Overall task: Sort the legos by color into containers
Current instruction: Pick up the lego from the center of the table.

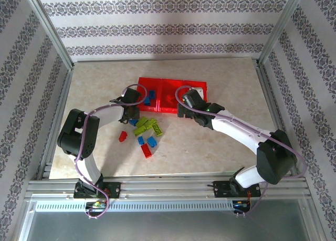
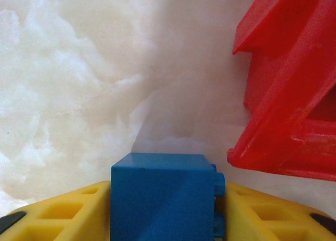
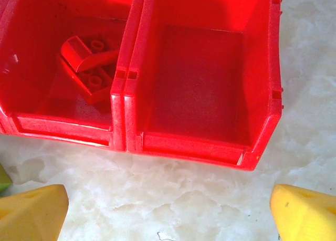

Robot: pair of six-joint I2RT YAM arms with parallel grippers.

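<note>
Brick pickup, blue, left arm.
Held: blue brick (image 2: 164, 196), clamped between fingers of left gripper (image 2: 167, 220); red tray (image 2: 286, 104) at 3 o'clock of it in wrist view. Idle: right gripper (image 3: 168, 215), jaws wide apart, empty, at 6 o'clock of tray; red bricks (image 3: 89, 67) in middle bin. Lift above rim before crossing, carry to 9 o'clock end bin beside blue piece (image 1: 149, 98), release low. Remaining: loose pile (image 1: 147, 132) at 6 o'clock of tray. No readable writing or logos.
</note>
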